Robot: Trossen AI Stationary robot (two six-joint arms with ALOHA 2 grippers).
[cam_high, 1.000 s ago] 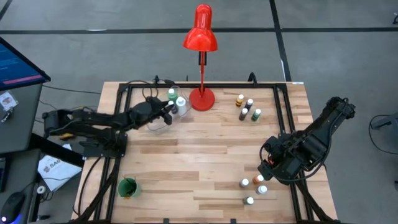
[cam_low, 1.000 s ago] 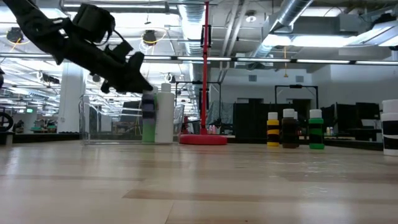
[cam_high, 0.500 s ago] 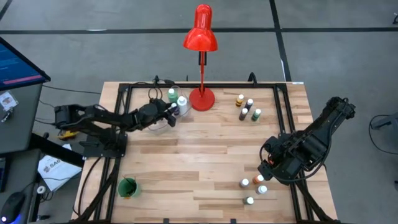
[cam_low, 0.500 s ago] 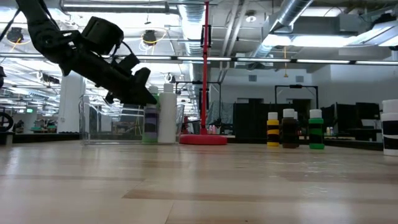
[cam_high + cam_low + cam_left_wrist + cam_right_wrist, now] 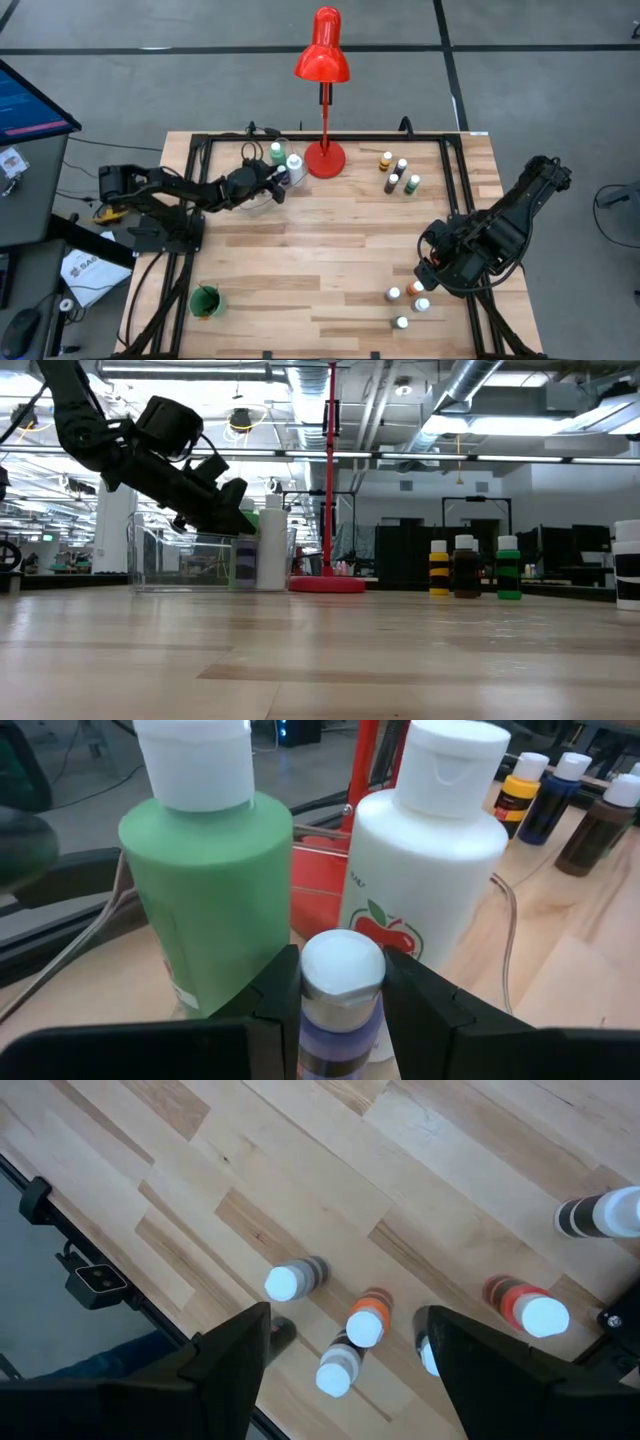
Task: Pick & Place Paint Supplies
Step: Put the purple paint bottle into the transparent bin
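Since a second ago the left claw [image 5: 277, 177] has sunk toward the clear bin [image 5: 262, 196]. Left wrist view: its fingers pinch a purple bottle [image 5: 341, 1005] just beside green and white ones; lower it straight. Right claw [image 5: 425, 268] hovers agape over the desk's [image 5: 320, 260] crowded corner.

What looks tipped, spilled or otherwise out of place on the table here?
Nothing stands out. The bottles all stand upright with caps on, no paint shows on the table, and the left gripper holds a small purple bottle squarely beside the green bottle and white bottle.
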